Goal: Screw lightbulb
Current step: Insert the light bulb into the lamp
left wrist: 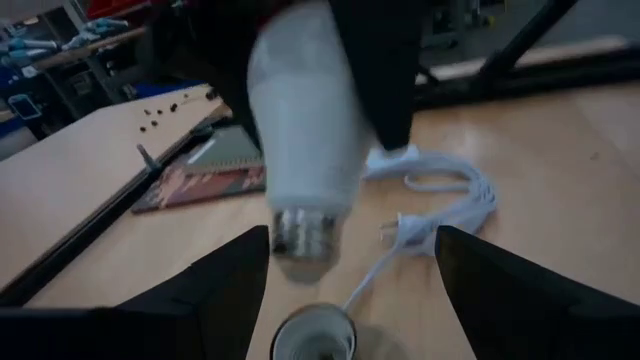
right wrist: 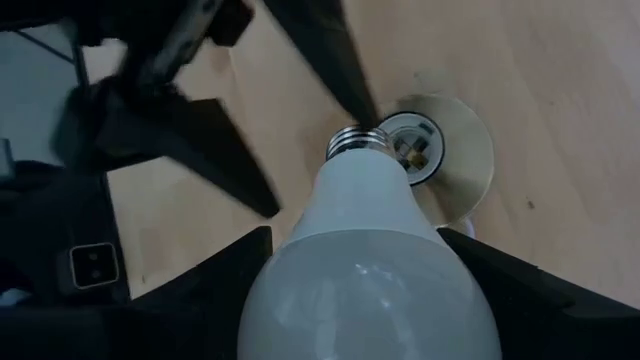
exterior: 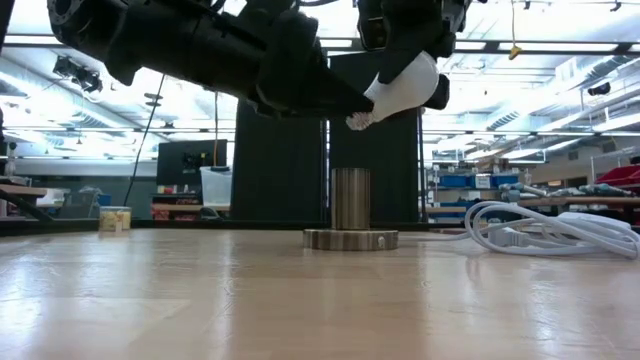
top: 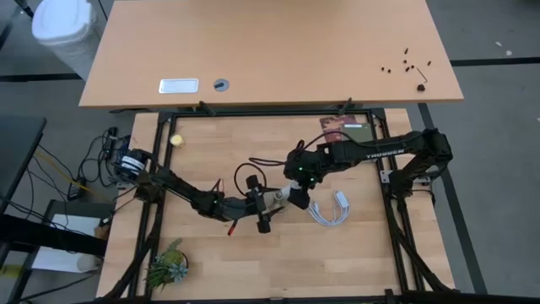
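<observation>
Low view shows my right pincer (exterior: 405,75) gripping the lightbulb (exterior: 400,90) by its white globe, tilted, screw base pointing down above the socket (exterior: 351,210) on the tabletop (exterior: 300,300), seemingly not touching it. My left pincer (left wrist: 350,270) hangs wide apart just beside the bulb's base, with the white cord (exterior: 540,228) nearby.

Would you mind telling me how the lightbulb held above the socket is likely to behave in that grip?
The lightbulb has a smooth, glossy dome, so it may slip or twist between the right tool fingers. Its thin-looking shell is probably fragile and light. Hanging tilted above the socket, its rounded shape would likely roll if dropped on the table.
</observation>
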You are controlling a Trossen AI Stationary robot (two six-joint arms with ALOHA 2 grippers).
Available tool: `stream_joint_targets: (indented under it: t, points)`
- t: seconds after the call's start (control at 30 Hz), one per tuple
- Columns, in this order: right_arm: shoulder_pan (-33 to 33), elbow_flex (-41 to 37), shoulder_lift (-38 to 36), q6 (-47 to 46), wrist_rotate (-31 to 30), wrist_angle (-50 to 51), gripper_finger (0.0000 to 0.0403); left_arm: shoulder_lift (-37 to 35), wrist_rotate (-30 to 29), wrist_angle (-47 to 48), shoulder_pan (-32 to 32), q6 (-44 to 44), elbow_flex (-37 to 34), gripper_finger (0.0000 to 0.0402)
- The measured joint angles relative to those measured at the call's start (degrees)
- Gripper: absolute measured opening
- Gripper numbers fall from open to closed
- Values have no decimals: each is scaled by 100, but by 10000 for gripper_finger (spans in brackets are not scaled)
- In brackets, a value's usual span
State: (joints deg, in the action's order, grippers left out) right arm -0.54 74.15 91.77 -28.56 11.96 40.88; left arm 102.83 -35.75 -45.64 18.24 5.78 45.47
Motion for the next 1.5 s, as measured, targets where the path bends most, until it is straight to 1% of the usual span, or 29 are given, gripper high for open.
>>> stream_joint_targets:
  t: [0.2,0.3,0.47,0.53,0.67,0.83,0.97,1.1,1.17,1.27,1.37,1.43,1.5]
  points:
    - [118,0,0,-6,-414,-386,281,70,11,-20,-2,-27,2,289]
    - [155,0,0,-7,-441,-722,281,70,85,71,4,-27,2,289]
    - [138,0,0,8,-296,-729,280,-40,-334,161,139,67,1,289]
    - [116,0,0,249,-221,-745,279,-154,-595,269,257,105,0,289]
    - [32,0,0,1185,-178,-923,280,-419,-952,576,457,2,2,289]
    - [46,0,0,1530,-399,-981,280,-500,-916,1331,405,-431,4,289]
    - [-7,0,0,1527,-579,-1041,280,-351,-498,1771,83,-951,-17,289]
    - [-130,0,0,1533,-729,-1005,280,-302,-36,1481,-106,-1077,-219,289]
    - [-132,0,0,1520,-728,-952,280,-302,80,1234,-140,-1095,-402,289]
    - [-96,6,0,1553,-759,-727,280,-302,88,526,-148,-1069,-764,289]
    - [-34,269,7,1629,-778,-284,281,-253,90,-245,-181,-1070,-1076,289]
    - [-21,414,4,1795,-885,-315,281,-140,125,-632,-229,-1049,-1209,289]
    - [-23,511,4,1943,-991,-210,281,7,397,-848,-310,-1049,-1200,289]
